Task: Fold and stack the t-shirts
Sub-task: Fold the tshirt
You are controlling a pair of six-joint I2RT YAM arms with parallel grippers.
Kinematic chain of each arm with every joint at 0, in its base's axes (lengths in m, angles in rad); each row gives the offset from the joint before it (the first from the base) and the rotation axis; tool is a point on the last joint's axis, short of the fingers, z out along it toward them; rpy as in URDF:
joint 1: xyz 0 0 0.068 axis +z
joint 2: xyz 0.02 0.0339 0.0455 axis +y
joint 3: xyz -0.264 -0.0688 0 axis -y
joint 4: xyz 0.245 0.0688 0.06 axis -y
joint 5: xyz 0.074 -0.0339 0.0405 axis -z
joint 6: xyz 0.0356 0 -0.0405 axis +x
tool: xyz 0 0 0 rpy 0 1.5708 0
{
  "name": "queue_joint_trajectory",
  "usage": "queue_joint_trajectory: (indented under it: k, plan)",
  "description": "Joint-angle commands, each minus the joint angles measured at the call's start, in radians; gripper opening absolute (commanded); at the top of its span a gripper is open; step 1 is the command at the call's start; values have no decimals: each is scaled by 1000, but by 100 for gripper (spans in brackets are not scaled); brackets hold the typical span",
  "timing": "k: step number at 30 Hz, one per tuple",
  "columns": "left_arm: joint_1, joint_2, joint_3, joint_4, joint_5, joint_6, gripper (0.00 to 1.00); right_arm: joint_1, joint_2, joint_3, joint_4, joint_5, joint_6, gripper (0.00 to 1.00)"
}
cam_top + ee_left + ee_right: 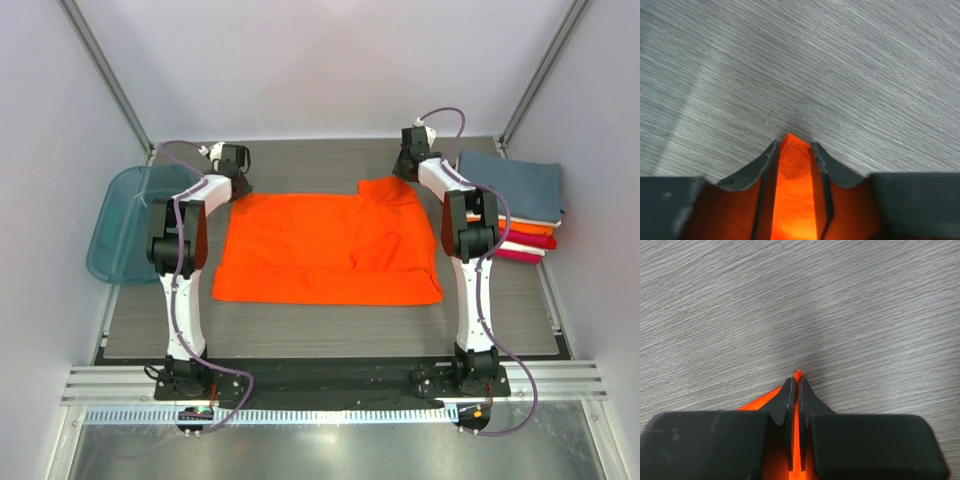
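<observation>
A bright orange t-shirt (330,250) lies spread flat in the middle of the table, its far right part bunched and folded over. My left gripper (242,188) (792,145) is at the shirt's far left corner, fingers still apart, with the orange cloth (792,190) lying in the gap between them. At the far right corner, my right gripper (405,172) (798,381) is shut on a thin edge of the orange cloth (760,402), a small tip poking out past the fingertips. Folded t-shirts (515,185) are stacked at the right, slate blue-grey on top, with white, orange and crimson below.
A translucent teal tub (125,225) sits on the table at its left edge. The folded stack stands close beside the right arm's forearm. Grey walls and metal posts close in the back and sides. Bare wood-grain table (330,170) runs behind the shirt.
</observation>
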Motion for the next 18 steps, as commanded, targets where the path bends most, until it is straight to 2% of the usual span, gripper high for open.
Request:
queue_joint_trajectory:
  k: [1, 2, 6, 8, 18]
  plan:
    - [4, 19, 46, -55, -1, -6, 29, -4, -38, -20, -30, -7, -4, 1]
    - [4, 19, 48, -58, -4, -6, 27, -4, -38, -20, -30, -8, -6, 1]
    - [4, 26, 68, -70, -1, 8, 6, -4, -44, -17, -30, -10, -8, 1]
    - [4, 33, 78, -89, -3, 13, 0, -4, -53, -18, -33, -15, -9, 1]
    - [5, -67, 5, -55, -55, 28, 0, -6, -151, -60, -47, -7, -23, 1]
